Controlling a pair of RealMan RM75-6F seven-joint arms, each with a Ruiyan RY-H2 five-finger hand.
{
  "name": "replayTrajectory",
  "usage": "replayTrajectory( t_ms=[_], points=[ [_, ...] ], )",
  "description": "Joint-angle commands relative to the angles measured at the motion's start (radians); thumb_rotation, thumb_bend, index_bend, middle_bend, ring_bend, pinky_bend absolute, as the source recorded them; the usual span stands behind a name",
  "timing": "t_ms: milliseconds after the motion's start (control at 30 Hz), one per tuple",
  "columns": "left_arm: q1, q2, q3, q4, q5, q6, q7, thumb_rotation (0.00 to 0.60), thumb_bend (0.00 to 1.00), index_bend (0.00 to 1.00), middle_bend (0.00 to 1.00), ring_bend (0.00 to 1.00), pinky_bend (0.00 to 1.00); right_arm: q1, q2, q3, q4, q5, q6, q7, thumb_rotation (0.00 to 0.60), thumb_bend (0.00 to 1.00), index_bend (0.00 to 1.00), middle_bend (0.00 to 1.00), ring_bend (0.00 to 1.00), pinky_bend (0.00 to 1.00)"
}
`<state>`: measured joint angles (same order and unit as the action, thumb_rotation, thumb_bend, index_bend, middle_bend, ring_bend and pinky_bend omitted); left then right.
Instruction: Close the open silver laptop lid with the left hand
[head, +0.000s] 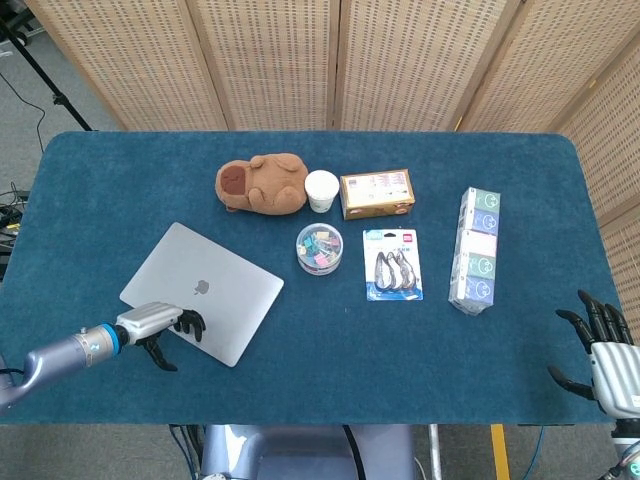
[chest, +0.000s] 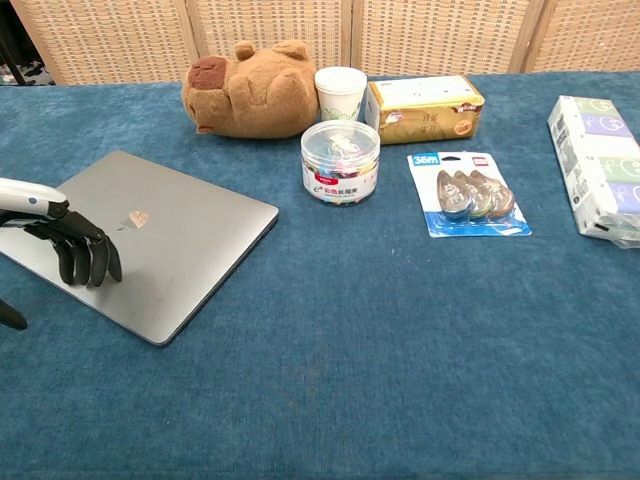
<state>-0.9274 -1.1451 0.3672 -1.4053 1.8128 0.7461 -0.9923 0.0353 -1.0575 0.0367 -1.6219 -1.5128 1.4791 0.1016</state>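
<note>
Left hand: the left hand (head: 165, 325) lies at the near-left corner of the table (head: 120, 180), dark fingers (chest: 85, 262) spread and hanging down onto the lid, thumb stuck out below the laptop's edge — it grips nothing.
Silver laptop: the silver laptop (head: 205, 292) lies flat on the blue cloth with its lid down, the logo facing up; it sits left of centre, turned at an angle to the table edge, and the fingertips rest on its near-left part.
Plush toy: a brown plush animal (head: 262, 183) lies behind the laptop, toward the far side.
Paper cup: a white cup (head: 321, 190) stands upright just beside the plush, on its right.
Clip tub: a round clear tub of coloured clips (head: 319, 249) sits in front of the cup, near the laptop's right corner.
Gold box: a gold box (head: 377, 193) lies just right of the cup.
Correction tape card: a blister pack of correction tapes lies flat in front of the box.
Tissue packs: a row of wrapped tissue packs (head: 477, 249) lies further right.
Right hand: the right hand (head: 605, 355) hovers at the near-right corner, well apart from everything — fingers spread, holding nothing.
</note>
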Motion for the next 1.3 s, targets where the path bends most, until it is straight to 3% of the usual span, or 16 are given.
replayTrajectory(
  t_ms=[33,400,667,867,1100,1300],
  points=[
    [0.013,-0.001,-0.005,0.010,-0.010,0.025,0.022,0.600,0.09,0.42,0.26,0.34,0.31,0.001,-0.001,0.000,-0.003,-0.001,0.001,-0.006,0.600,0.23,0.20,0.00,0.00,0.00],
    [0.042,0.090,-0.055,-0.046,-0.048,0.140,0.115,0.600,0.09,0.42,0.26,0.33,0.31,-0.001,-0.001,0.000,-0.009,-0.002,0.005,-0.013,0.600,0.23,0.20,0.00,0.00,0.00],
    [0.068,0.268,-0.134,-0.148,-0.110,0.283,0.212,0.600,0.09,0.41,0.26,0.32,0.31,-0.006,0.003,-0.001,-0.011,-0.011,0.017,-0.006,0.600,0.23,0.20,0.00,0.00,0.00],
    [0.229,0.346,-0.203,-0.218,-0.235,0.486,0.442,0.600,0.09,0.35,0.21,0.27,0.31,-0.007,0.006,-0.002,-0.013,-0.021,0.023,0.002,0.600,0.23,0.20,0.00,0.00,0.00],
    [0.423,0.315,-0.242,-0.220,-0.317,0.699,0.487,0.600,0.09,0.29,0.13,0.18,0.25,0.003,0.010,0.005,-0.021,-0.026,0.021,0.010,0.600,0.23,0.20,0.00,0.00,0.00],
    [0.592,0.217,-0.255,-0.143,-0.349,0.850,0.492,0.600,0.09,0.25,0.10,0.11,0.18,0.014,0.017,0.021,-0.025,-0.016,0.016,0.025,0.600,0.23,0.20,0.00,0.00,0.00]
  ],
)
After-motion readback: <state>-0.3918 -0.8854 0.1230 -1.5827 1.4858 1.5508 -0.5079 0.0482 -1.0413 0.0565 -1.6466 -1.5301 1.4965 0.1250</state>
